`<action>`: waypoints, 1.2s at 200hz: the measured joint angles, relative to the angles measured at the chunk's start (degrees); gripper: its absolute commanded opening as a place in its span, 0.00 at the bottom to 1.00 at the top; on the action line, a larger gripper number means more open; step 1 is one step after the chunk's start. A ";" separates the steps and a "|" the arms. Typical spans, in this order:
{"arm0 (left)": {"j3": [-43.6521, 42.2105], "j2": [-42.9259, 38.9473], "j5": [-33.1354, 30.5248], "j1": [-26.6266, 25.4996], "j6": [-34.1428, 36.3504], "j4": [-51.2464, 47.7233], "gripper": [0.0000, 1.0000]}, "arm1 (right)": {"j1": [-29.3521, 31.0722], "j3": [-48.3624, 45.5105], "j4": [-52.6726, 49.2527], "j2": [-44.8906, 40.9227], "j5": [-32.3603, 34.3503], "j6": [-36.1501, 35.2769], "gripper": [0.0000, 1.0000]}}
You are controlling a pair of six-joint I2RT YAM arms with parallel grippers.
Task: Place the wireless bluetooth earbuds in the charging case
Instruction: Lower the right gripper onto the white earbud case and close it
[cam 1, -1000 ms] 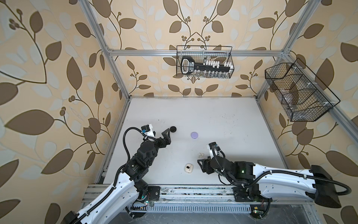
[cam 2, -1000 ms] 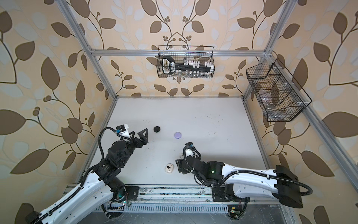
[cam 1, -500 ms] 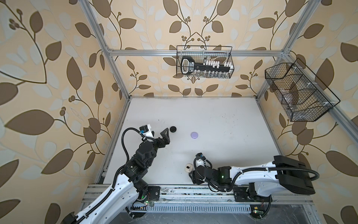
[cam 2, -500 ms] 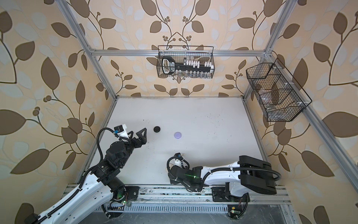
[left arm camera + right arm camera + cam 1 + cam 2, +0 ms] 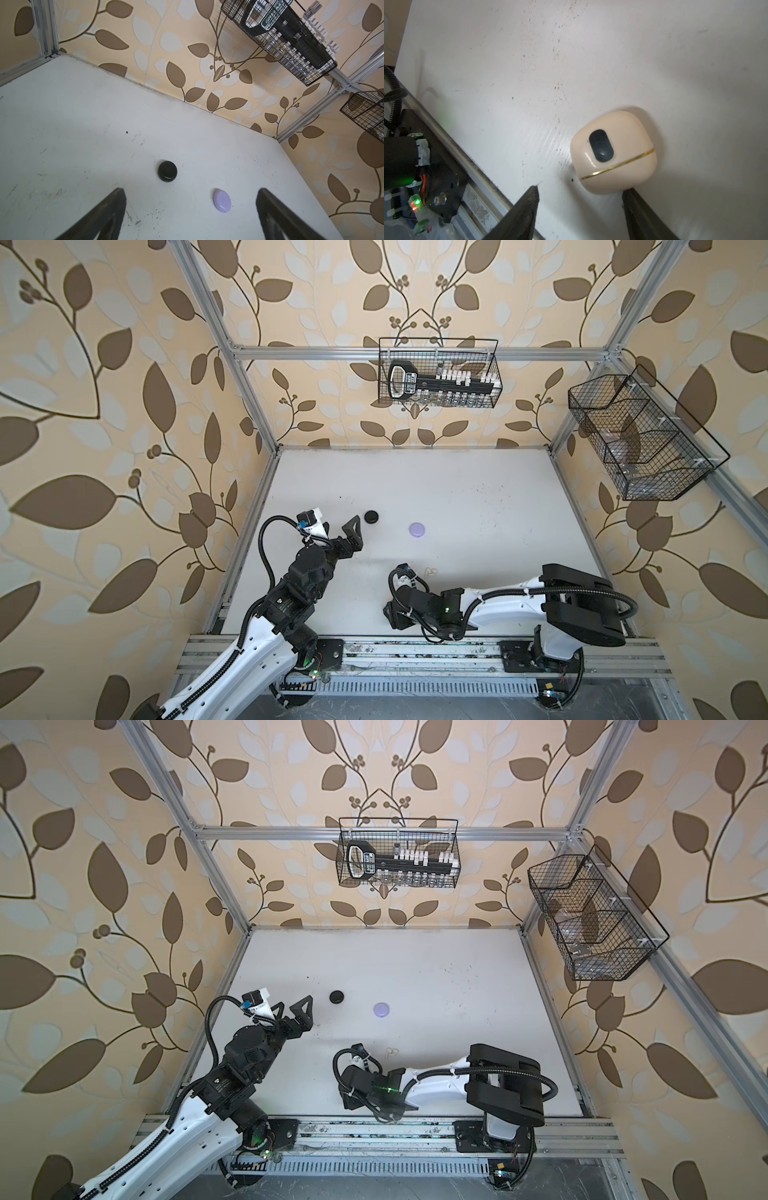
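A cream charging case [image 5: 612, 153] with a gold seam and a dark oval lies shut on the white table, just beyond the tips of my right gripper [image 5: 580, 189]. That gripper is open, and one fingertip [image 5: 628, 193] touches the case's edge. In both top views the right gripper [image 5: 392, 614] [image 5: 347, 1100] covers this case near the front rail. Two cream-white earbuds [image 5: 430, 571] [image 5: 391, 1051] lie behind the right wrist. A black case [image 5: 371, 517] [image 5: 167, 171] and a lavender case [image 5: 417, 529] [image 5: 222, 200] lie shut ahead of my open, empty left gripper [image 5: 353, 531] [image 5: 191, 207].
The aluminium front rail [image 5: 471, 166] runs close beside the right gripper. A wire basket [image 5: 438, 379] holding a black tool hangs on the back wall. Another wire basket [image 5: 640, 439] hangs on the right wall. Frame posts stand at the table's corners.
The right arm has folded and swung left and towards the front rail, bringing its gripper down over the cream case; its jaws have narrowed a little. The left arm has not moved.
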 measured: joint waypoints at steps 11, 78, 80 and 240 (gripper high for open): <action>0.00 -0.15 -0.02 0.00 0.02 -0.24 0.99 | 0.07 0.87 -0.98 0.52 0.79 -0.63 0.67; -0.22 -0.55 -0.17 0.00 0.24 -0.66 0.99 | -0.15 4.15 -2.01 3.82 4.83 -3.06 0.67; -0.22 -0.57 -0.17 0.00 0.24 -0.66 0.99 | -0.15 4.26 -1.99 3.93 4.92 -3.17 0.67; -0.35 -3.23 -1.49 0.00 0.92 -1.53 0.99 | 0.33 16.00 -14.29 12.26 14.16 -12.26 0.63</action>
